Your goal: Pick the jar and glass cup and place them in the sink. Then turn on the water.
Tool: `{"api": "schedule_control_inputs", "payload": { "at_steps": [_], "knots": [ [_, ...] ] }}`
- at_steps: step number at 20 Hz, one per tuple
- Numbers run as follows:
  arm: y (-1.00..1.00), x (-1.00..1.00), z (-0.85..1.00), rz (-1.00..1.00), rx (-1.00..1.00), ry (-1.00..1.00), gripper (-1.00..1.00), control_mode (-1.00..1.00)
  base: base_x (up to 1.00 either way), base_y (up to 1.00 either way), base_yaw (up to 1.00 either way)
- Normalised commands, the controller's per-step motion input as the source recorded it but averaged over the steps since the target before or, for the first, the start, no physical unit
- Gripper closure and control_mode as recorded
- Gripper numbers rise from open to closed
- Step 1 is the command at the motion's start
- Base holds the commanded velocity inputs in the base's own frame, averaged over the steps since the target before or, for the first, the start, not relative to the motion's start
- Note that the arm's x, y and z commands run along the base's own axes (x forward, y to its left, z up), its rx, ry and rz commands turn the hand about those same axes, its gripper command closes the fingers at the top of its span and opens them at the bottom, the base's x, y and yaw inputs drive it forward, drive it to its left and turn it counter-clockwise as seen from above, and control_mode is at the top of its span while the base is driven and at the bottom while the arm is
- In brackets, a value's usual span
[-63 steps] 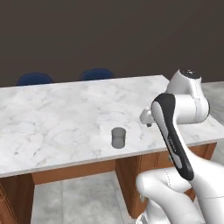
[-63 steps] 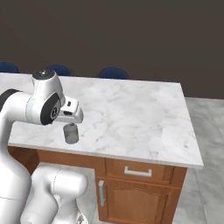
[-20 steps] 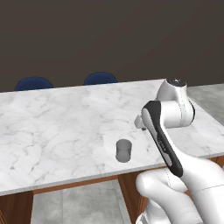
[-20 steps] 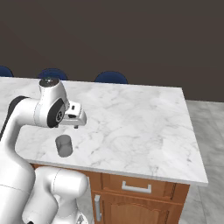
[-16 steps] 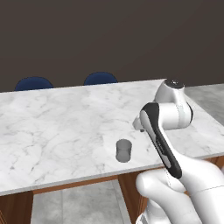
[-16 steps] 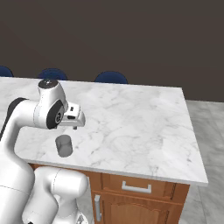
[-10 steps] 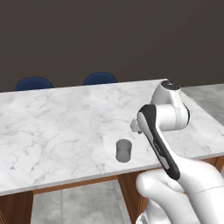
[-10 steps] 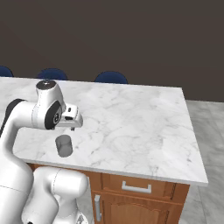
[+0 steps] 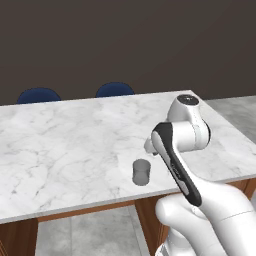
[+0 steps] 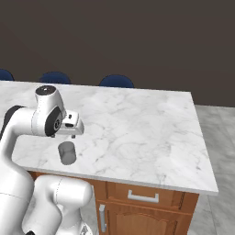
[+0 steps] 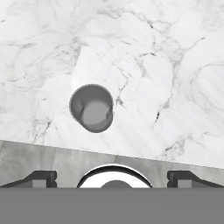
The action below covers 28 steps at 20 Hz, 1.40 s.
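Hand view, glass cup (image 11: 92, 108) upright below open hand (image 11: 113, 178), untouched

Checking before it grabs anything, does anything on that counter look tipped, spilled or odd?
Nothing stands out. The small translucent grey glass tumbler stands upright near the front edge of the white marble counter, with no spill around it, and the open hand hovers above it.

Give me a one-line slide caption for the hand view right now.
Open pincer looks straight down on the upright glass cup, which stands on the marble counter near its edge.
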Motion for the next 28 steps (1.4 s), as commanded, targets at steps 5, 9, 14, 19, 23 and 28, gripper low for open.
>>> {"api": "schedule_control_inputs", "payload": {
  "at_steps": [5,9,14,19,23,28],
  "knots": [
    [0.01,0.04,-0.22,0.02,0.00,0.00,-1.00,-1.00,0.00,0.00,0.00],
    [0.02,0.05,-0.23,0.02,0.00,0.00,-1.00,-1.00,0.00,0.00,0.00],
    [0.11,0.12,-0.18,0.00,-0.01,0.00,-1.00,-1.00,0.00,0.00,0.00],
    [0.05,0.09,-0.15,0.00,0.00,0.00,-1.00,-1.00,0.00,0.00,0.00],
    [0.00,0.00,-0.14,0.00,0.00,0.00,-1.00,-1.00,0.00,0.00,0.00],
    [0.00,0.00,-0.09,0.01,0.00,0.00,-1.00,-1.00,0.00,0.00,0.00]
  ]
}}
